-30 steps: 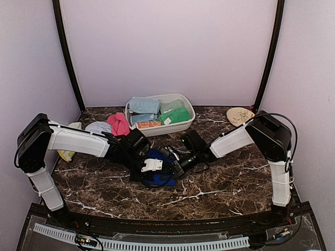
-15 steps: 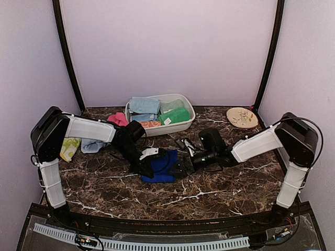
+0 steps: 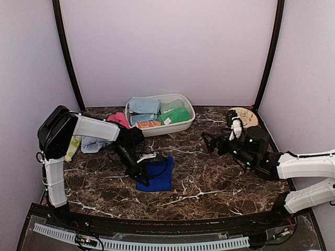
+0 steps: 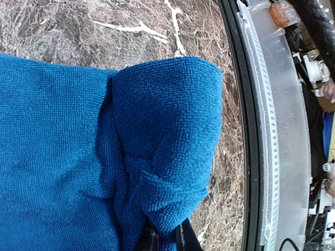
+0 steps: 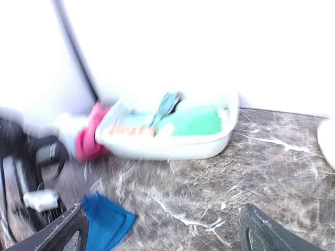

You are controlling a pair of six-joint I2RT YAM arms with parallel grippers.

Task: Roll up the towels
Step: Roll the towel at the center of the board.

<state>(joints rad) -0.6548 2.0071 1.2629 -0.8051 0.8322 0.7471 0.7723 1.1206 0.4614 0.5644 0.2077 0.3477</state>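
My left gripper (image 4: 166, 239) clamps the royal blue towel's (image 3: 157, 178) folded edge. My right gripper (image 3: 208, 142) hangs released to its right, with the white tub (image 3: 172, 127) beyond.

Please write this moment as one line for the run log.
left jaws: shut on blue towel | right jaws: open, empty | towel: edge folded over

Robot lab cell: plain lilac panels (image 3: 167, 47) on black posts (image 3: 67, 57) box in a marble-look table (image 3: 220, 183), slotted cable rail (image 3: 141, 243) along front.
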